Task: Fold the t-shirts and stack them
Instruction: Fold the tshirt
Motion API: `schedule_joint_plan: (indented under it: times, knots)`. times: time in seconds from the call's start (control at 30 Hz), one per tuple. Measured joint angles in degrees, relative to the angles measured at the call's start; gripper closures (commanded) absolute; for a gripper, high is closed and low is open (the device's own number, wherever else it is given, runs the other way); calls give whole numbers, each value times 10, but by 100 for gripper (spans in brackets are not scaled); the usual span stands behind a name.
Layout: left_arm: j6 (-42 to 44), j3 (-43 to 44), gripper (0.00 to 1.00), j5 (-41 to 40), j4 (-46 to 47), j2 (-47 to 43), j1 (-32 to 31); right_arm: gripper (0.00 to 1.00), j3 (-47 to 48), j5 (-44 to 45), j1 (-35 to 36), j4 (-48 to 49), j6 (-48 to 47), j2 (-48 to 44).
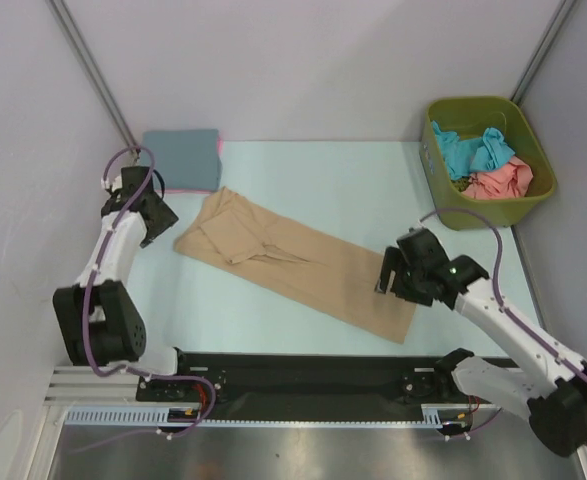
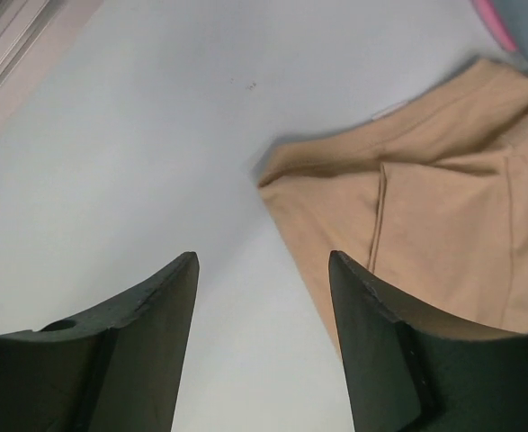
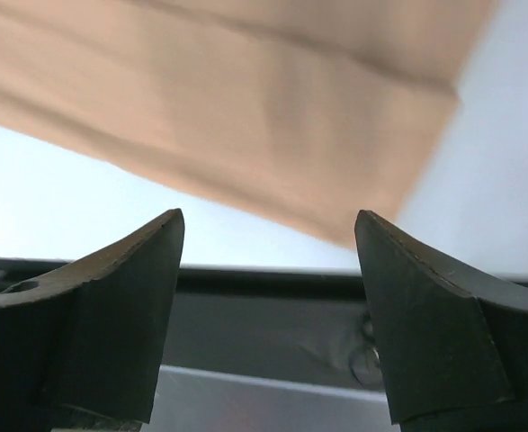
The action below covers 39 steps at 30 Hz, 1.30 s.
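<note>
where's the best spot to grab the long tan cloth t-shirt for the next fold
Probably the tan cloth t-shirt at its narrow near-right end, coming from the right with the open right gripper: it lies flat as a long diagonal strip, so that free end should lift over easily.

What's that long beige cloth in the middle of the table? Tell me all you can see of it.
A tan t-shirt, soft plain cloth, folded lengthwise into a long strip, creased toward its far-left end. It lies flat and slantwise on the pale table, from beside the folded blue shirt toward the near right. The left pincer and right pincer hang open near its ends; neither holds it.
</note>
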Motion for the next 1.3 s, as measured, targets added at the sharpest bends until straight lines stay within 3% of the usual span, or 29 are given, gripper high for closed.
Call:
schedule_joint_plan:
  times: [0.1,0.23,0.4,0.67,0.8,0.9,1.0,1.3]
  knots:
    - [5,-39,33,23,9,-77,0,16,74,-5,2,47,-30,87]
    - [1,-107,35,73,27,-160,0,16,209,-28,12,147,-95,273]
    - [-25,-189,35,141,56,-187,1,13,393,-90,14,238,-200,483]
    - [-67,-270,35,196,112,-208,5,13,693,-231,15,286,-334,777]
    - [-67,-273,35,200,129,-228,11,17,760,-280,17,299,-357,851]
    - [-67,-284,35,200,138,-249,13,30,782,-314,20,324,-362,881]
    - [-68,-300,36,201,140,-264,15,36,819,-343,22,347,-359,912]
    - [-72,-329,36,224,148,-300,25,39,951,-385,26,407,-296,1026]
